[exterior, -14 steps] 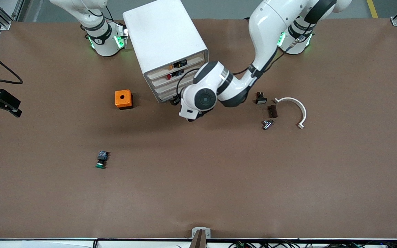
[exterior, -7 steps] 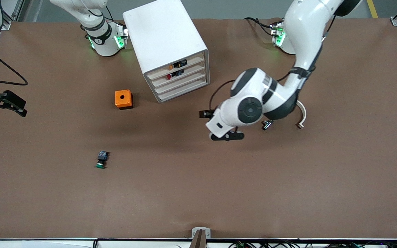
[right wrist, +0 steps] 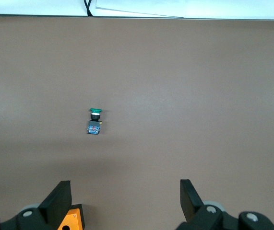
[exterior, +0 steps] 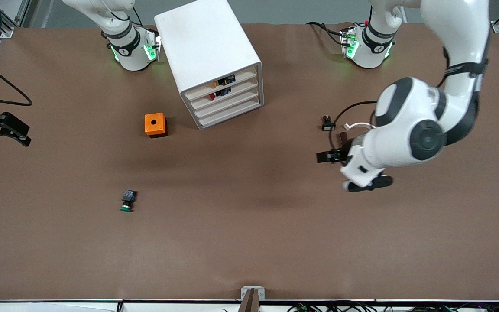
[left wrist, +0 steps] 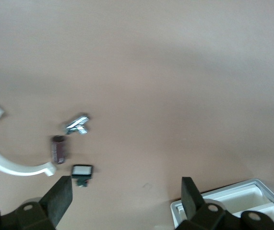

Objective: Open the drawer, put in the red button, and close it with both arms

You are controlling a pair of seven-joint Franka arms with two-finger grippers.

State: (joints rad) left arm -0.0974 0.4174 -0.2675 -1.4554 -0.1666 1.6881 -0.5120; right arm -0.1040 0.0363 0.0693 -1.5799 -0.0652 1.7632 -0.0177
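Swung away from the cabinet (exterior: 213, 60) front over the last second, the left arm was now seen at the right of the front view, its left gripper (exterior: 348, 170) carried in the air over the small parts, fingers (left wrist: 60, 196) spread wide and nothing held. All four drawers were shut. The drawer (exterior: 225, 93), second from the top, was shut, and the red button (exterior: 212, 96) could be made out through its clear front, just above centre of the front view. An orange and black item showed in the top drawer.

An orange box (exterior: 155, 125) was placed beside the cabinet, toward the right arm's end of the table (exterior: 249, 242). A green-capped button (exterior: 127, 201) was lying nearer the front camera, in the lower left. A white curved bracket (left wrist: 5, 153), a dark brown piece (left wrist: 59, 149), a metal fitting (left wrist: 77, 124) and a small black switch (left wrist: 82, 171) were clustered close together at the left arm's end. Wide bare brown surface was left across the lower half of the front view.

The right gripper (exterior: 4, 128) was kept at the far left edge of the front view, waiting, its fingers (right wrist: 59, 199) held wide apart and empty.
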